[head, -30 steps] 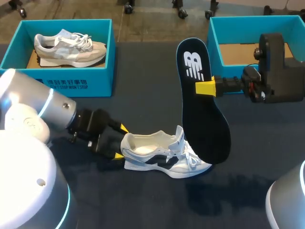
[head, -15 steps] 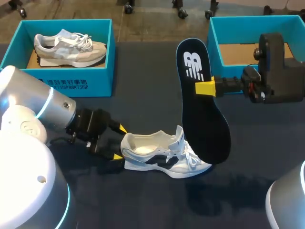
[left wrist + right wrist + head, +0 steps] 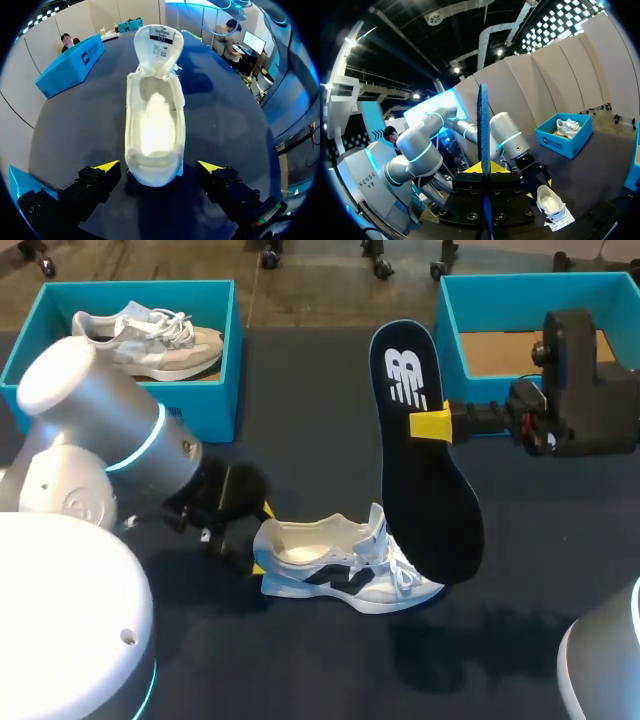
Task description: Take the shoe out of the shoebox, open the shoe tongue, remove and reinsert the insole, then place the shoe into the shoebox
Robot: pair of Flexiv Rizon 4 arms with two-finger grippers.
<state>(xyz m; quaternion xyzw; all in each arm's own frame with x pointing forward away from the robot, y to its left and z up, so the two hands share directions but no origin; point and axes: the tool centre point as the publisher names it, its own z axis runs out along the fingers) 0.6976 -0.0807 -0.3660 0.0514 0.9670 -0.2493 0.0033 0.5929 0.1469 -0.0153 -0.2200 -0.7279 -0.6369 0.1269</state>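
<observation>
My left arm (image 3: 110,455) bent low, left gripper (image 3: 159,166) spread wide, fingers pointing steeply down, my right arm (image 3: 585,380) reaching in level, right gripper (image 3: 432,425) pinched on the insole (image 3: 425,480)

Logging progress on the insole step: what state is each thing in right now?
shoe: standing on its sole, tongue pulled up, insole out.
insole: held upright in the air.
right pincer: shut on the insole.
left pincer: open, fingers either side of the shoe's heel.
left shoebox: open, holds a second shoe.
right shoebox: open, visible floor bare.
</observation>
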